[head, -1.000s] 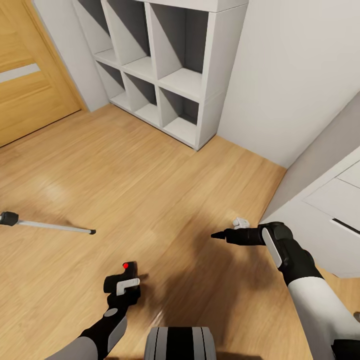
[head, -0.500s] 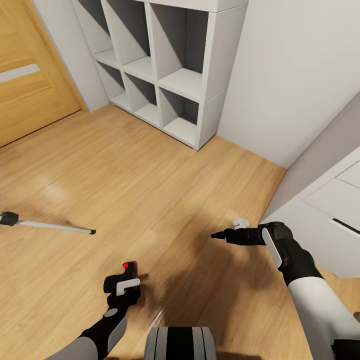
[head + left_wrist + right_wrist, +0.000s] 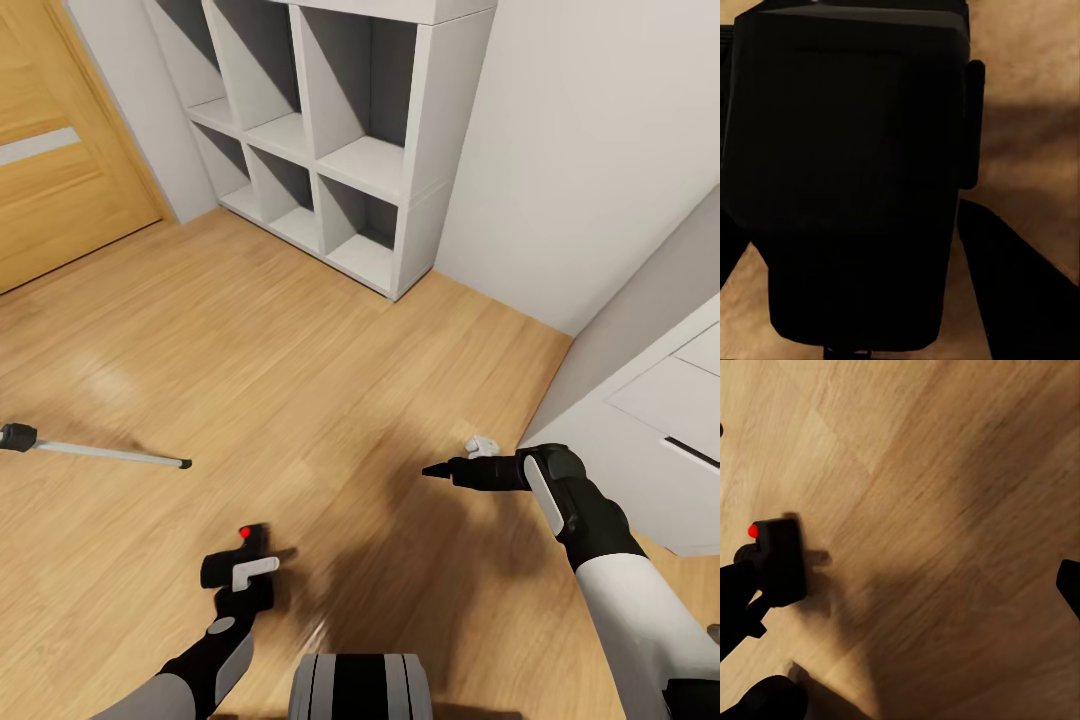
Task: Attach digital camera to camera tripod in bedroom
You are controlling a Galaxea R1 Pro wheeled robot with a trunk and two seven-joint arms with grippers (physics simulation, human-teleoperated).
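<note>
The digital camera point(image 3: 248, 545), a small black body with a red dot on top, sits in my left gripper point(image 3: 238, 582), which is shut on it low over the wood floor. In the left wrist view the camera's dark body point(image 3: 855, 187) is very close to the lens. It also shows in the right wrist view, where the digital camera point(image 3: 778, 561) stands out against the floor. One silver leg of the camera tripod point(image 3: 105, 452) slants down to the floor at the far left, well away from the camera. My right gripper point(image 3: 430, 470) points left over bare floor, open, holding nothing.
White cube shelves point(image 3: 330, 140) stand against the far wall. An oak door point(image 3: 60, 170) is at the back left. A white cabinet point(image 3: 650, 420) is close beside my right arm. Wood floor point(image 3: 300, 360) spreads between the shelves and my grippers.
My left gripper has shifted the camera slightly to the left. The right arm and the tripod leg have not moved.
</note>
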